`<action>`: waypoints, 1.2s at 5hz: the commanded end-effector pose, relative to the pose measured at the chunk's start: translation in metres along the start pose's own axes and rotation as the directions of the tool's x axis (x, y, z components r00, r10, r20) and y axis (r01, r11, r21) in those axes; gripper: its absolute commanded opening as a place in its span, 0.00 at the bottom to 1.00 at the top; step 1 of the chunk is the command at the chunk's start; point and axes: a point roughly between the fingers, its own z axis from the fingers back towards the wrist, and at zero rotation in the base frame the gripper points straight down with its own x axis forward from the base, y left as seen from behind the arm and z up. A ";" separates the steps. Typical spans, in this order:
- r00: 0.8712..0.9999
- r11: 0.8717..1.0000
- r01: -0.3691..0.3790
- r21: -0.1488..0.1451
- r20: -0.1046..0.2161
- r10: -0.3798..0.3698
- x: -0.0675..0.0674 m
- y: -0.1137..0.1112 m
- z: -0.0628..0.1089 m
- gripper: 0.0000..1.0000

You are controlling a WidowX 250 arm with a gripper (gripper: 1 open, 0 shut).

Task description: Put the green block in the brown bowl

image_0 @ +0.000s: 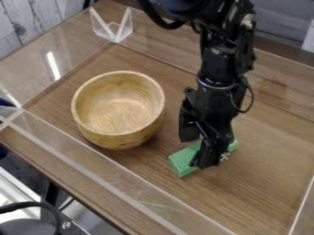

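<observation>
Spread wide, the jaws of the black gripper [207, 151] point down over the green block [186, 163], straddling its far end without clamping it. Block and gripper sit on the wooden table [263, 188] just right of the brown bowl [117, 109], which stands upright and holds nothing.

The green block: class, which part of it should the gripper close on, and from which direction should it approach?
Probably from straight above, closing across the narrow width of the green block near its middle. It lies flat on the table as a slim bar, beside the brown bowl, and the open gripper already points down over it.
</observation>
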 end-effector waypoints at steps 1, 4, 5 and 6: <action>0.998 0.999 -0.042 0.010 0.052 0.042 0.007 -0.004 0.015 1.00; 0.989 0.990 -0.130 -0.059 0.065 0.134 0.005 0.004 0.015 0.00; 0.990 0.991 -0.117 -0.065 0.075 0.122 0.007 0.005 0.015 0.00; 0.989 0.992 -0.105 -0.070 0.099 0.112 0.006 0.006 0.026 0.00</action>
